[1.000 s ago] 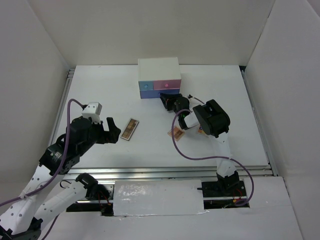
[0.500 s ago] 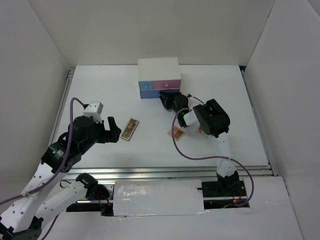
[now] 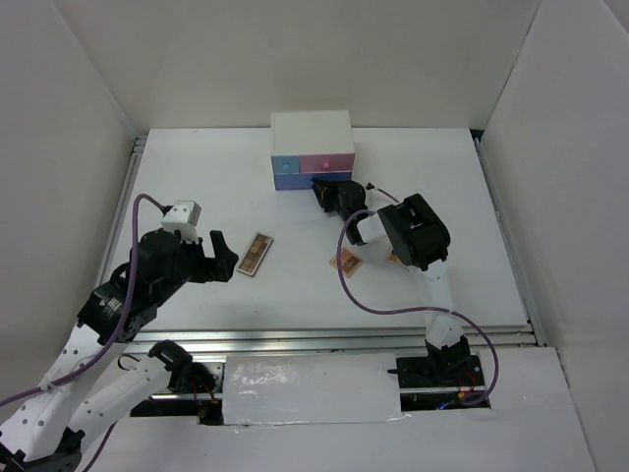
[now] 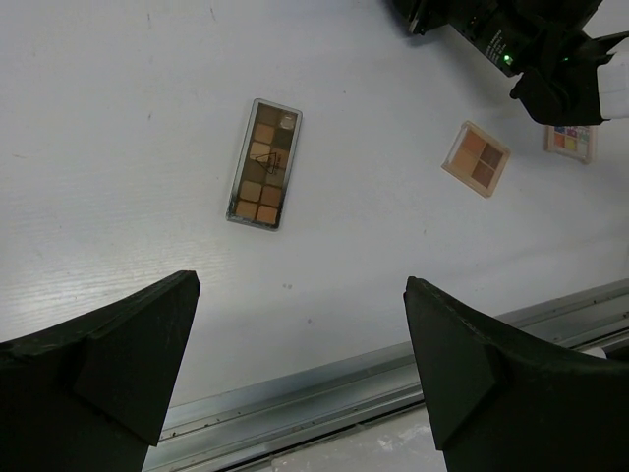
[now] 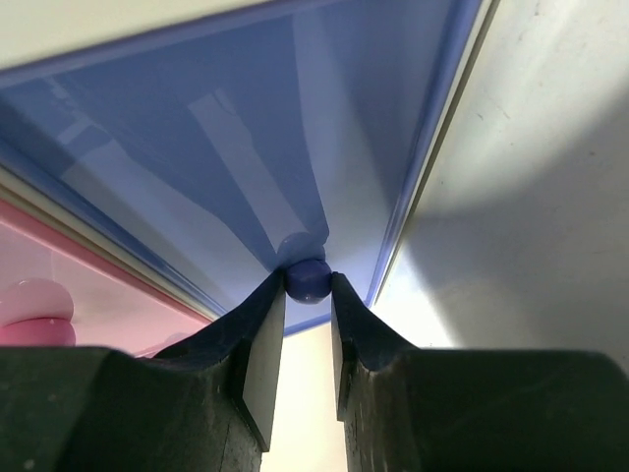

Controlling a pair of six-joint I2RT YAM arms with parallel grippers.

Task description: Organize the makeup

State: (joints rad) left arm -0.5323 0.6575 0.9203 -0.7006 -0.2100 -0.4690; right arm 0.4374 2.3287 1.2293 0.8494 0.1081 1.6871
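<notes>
My right gripper [image 5: 308, 295] is shut on the round knob [image 5: 309, 279] of the purple drawer [image 5: 246, 147] across the bottom of the white box [image 3: 312, 132]. In the top view it [image 3: 328, 193] sits at the box's front. A long brown eyeshadow palette [image 3: 257, 255] lies left of centre and also shows in the left wrist view [image 4: 264, 163]. A square pinkish palette [image 3: 348, 263] [image 4: 477, 158] lies under the right arm, with a multicolour palette [image 4: 572, 141] beside it. My left gripper [image 3: 224, 258] [image 4: 300, 283] is open and empty, above the table left of the long palette.
The box's blue drawer [image 3: 286, 167] and pink drawer [image 3: 327, 163] are closed. A metal rail [image 4: 324, 398] runs along the table's near edge. White walls stand on the left, right and back.
My right gripper has shifted slightly at the box front and closed round the purple drawer's knob. The left arm has barely shifted.
</notes>
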